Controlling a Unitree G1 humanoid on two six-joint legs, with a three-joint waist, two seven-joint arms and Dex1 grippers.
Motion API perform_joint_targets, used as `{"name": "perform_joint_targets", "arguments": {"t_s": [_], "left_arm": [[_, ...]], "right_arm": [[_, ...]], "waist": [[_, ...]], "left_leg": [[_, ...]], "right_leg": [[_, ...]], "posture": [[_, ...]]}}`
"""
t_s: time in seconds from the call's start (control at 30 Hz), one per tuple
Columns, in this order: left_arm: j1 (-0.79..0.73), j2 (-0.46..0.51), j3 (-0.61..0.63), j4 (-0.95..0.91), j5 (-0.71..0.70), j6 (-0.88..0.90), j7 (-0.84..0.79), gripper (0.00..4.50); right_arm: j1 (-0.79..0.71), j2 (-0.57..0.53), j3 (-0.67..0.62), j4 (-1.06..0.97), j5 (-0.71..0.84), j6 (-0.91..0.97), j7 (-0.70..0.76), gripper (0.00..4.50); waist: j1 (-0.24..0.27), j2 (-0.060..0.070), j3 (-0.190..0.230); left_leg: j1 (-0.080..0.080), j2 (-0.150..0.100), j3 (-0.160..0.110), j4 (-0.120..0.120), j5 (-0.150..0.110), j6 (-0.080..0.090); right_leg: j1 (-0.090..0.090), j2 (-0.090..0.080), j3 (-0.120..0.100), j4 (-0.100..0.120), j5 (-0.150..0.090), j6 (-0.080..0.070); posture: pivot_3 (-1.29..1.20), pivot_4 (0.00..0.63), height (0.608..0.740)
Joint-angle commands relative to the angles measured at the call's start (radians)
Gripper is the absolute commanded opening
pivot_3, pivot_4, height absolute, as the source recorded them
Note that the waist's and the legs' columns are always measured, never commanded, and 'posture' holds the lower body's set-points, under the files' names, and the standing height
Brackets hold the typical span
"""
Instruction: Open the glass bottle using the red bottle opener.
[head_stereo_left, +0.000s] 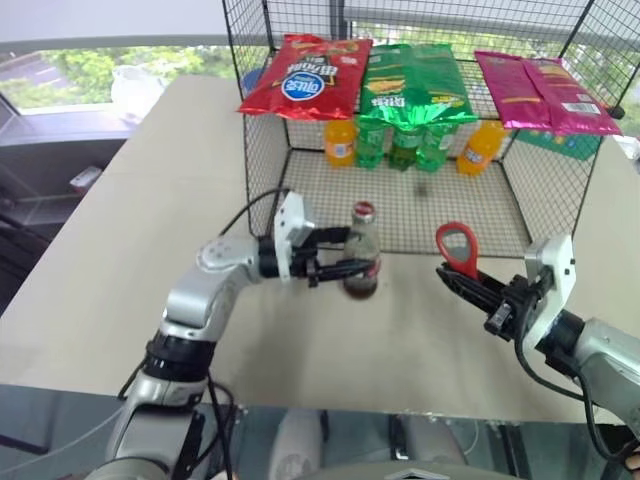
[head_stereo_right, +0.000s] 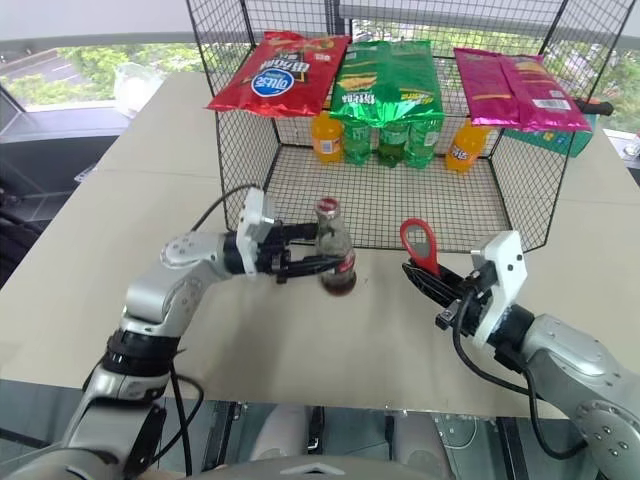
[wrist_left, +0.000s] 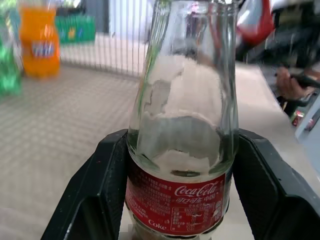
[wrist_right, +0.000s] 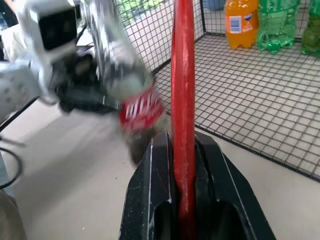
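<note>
So the glass bottle (head_stereo_left: 362, 252) is pretty much upright, long axis vertical with maybe a slight lean, red cap on top and neck pointing up. It's just in front of the wire cage (head_stereo_left: 420, 120), above the tabletop (head_stereo_left: 120, 260); can't tell if its base touches. The left gripper (head_stereo_left: 345, 255) comes in level from the side and is clamped around the lower body, one black finger on each side of the red label.

The red bottle opener (head_stereo_left: 458, 246) is off to the bottle's right, not touching it. It stands handle-down, oval ring head on top, tilted a bit back. The right gripper (head_stereo_left: 462, 278) is pinched tight on its handle.

Inside the cage: orange and green soda bottles (head_stereo_left: 405, 145) at the back, snack bags (head_stereo_left: 410, 85) lying on the top.
</note>
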Motion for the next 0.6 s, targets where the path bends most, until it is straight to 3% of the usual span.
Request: {"name": "perform_joint_targets", "arguments": {"t_s": [0.03,0.1,0.6], "left_arm": [[0.008,-0.001,0.009,-0.036,0.009,-0.034,0.024,3.82],[0.003,-0.007,0.013,-0.043,-0.004,-0.04,0.025,4.37],[-0.107,0.006,0.004,-0.078,-0.12,0.088,0.007,4.37]], "right_arm": [[-0.032,-0.012,0.011,-0.004,-0.008,0.0,0.001,0.0],[-0.047,-0.014,0.02,0.002,-0.016,0.002,0.001,0.0],[0.063,0.026,0.032,0.036,-0.304,-0.2,0.132,0.0]], "waist": [[-0.001,0.0,0.0],[-0.002,0.0,0.0],[-0.003,0.0,0.0]], "left_leg": [[0.0,0.0,0.0,0.0,0.0,0.0],[0.0,0.0,0.0,0.001,0.0,0.0],[0.0,0.0,0.0,0.003,0.0,0.0]], "right_leg": [[0.0,0.0,0.0,0.0,0.0,0.0],[0.0,0.0,0.001,0.001,0.0,0.0],[0.0,0.0,0.001,0.003,0.0,0.0]], "posture": [[0.0,0.15,0.74],[0.0,0.15,0.74],[0.0,0.15,0.74]]}}
